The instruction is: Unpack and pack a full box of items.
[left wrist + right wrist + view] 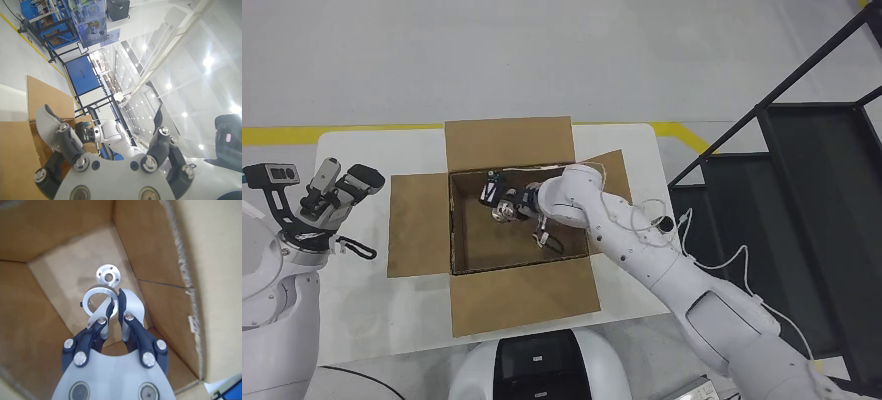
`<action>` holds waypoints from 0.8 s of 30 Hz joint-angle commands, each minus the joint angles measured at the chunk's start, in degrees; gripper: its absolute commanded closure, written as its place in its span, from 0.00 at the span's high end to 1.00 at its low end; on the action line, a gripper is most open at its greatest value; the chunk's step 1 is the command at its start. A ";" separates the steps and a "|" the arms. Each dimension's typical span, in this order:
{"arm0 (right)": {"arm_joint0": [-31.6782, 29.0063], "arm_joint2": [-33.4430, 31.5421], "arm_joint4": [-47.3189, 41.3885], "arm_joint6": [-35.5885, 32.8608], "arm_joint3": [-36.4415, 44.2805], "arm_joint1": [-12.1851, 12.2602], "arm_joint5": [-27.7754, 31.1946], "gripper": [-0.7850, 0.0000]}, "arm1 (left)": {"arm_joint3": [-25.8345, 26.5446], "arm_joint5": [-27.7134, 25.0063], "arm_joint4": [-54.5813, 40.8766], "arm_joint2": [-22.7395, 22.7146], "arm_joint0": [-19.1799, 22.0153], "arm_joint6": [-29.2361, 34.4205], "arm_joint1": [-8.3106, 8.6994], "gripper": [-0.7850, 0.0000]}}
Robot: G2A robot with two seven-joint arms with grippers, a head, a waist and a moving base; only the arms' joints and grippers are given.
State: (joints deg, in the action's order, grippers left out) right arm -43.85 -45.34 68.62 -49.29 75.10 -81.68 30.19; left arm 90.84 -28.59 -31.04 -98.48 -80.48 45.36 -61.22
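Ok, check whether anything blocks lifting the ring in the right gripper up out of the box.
Nothing visible does. The right gripper holds the metal ring inside the cardboard box, whose flaps are folded open. The flange lies on the box floor beyond the ring.

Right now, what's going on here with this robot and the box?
The robot's right hand is down inside the open cardboard box, shut on the rim of a metal ring. A flanged metal disc lies on the box floor just beyond the ring. The left hand is raised beside the box, open and holding nothing.
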 commanded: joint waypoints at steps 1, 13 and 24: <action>-3.33 -4.28 -2.39 -1.01 6.74 1.47 3.09 0.00 | 0.00 0.00 0.00 0.00 0.00 0.00 0.00 1.00; -24.24 -30.56 -21.74 -3.17 34.10 7.71 9.98 0.00 | 0.00 0.00 0.00 0.00 0.00 0.00 0.00 1.00; -34.62 -42.75 -32.15 1.08 38.63 9.73 13.65 0.00 | 0.00 0.00 0.00 0.00 0.00 0.00 0.00 1.00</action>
State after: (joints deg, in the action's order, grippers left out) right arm -78.53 -88.17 36.30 -48.15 113.75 -71.94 43.93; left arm 90.84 -28.59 -31.04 -98.48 -80.48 45.36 -61.22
